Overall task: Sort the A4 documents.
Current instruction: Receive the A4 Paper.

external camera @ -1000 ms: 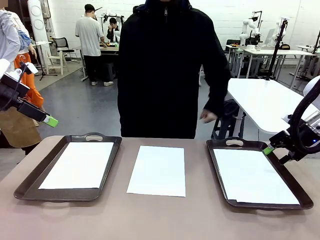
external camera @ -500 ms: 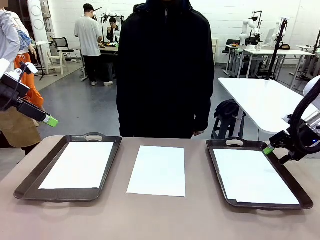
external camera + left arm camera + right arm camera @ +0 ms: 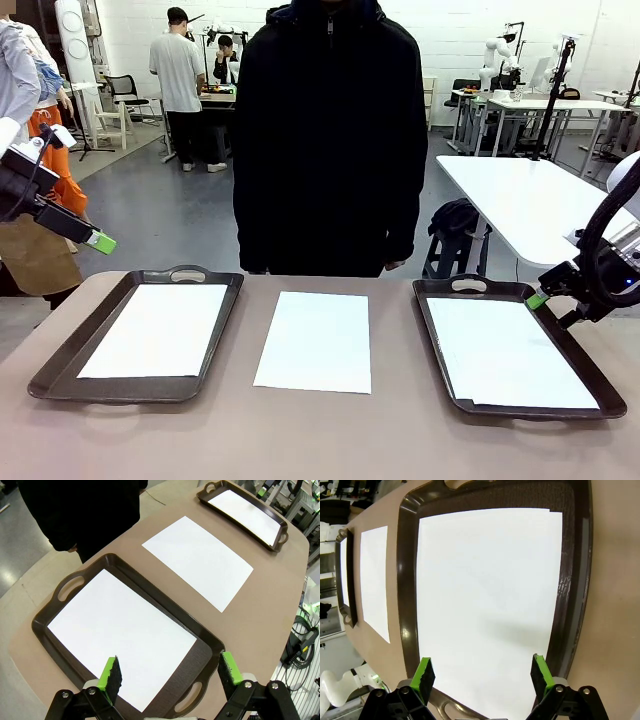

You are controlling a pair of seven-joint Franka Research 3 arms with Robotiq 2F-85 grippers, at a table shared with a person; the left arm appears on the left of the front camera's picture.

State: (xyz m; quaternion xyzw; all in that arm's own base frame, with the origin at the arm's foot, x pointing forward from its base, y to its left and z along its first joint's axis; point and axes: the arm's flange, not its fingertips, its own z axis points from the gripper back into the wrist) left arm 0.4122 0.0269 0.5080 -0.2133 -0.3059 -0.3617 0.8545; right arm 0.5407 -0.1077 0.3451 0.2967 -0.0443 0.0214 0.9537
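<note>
Three white A4 documents lie flat. One sheet (image 3: 314, 341) rests on the bare tabletop in the middle. Another sheet (image 3: 155, 330) lies in the left dark tray (image 3: 60, 365), and a third (image 3: 508, 352) in the right dark tray (image 3: 432, 330). My left gripper (image 3: 98, 240) hangs above and left of the left tray; in its wrist view it (image 3: 170, 672) is open and empty over that tray's sheet (image 3: 120, 630). My right gripper (image 3: 540, 298) hovers by the right tray's far right rim; in its wrist view it (image 3: 482, 672) is open and empty over the sheet (image 3: 485, 595).
A person in a black jacket (image 3: 330, 140) stands at the far edge behind the middle sheet, arms down at the sides. A white table (image 3: 530, 200) stands beyond the right tray. Bare brown tabletop (image 3: 300, 440) runs along the near edge.
The person's hand, held out toward the right a second ago, has dropped to the side. Neither arm and none of the sheets has moved.
</note>
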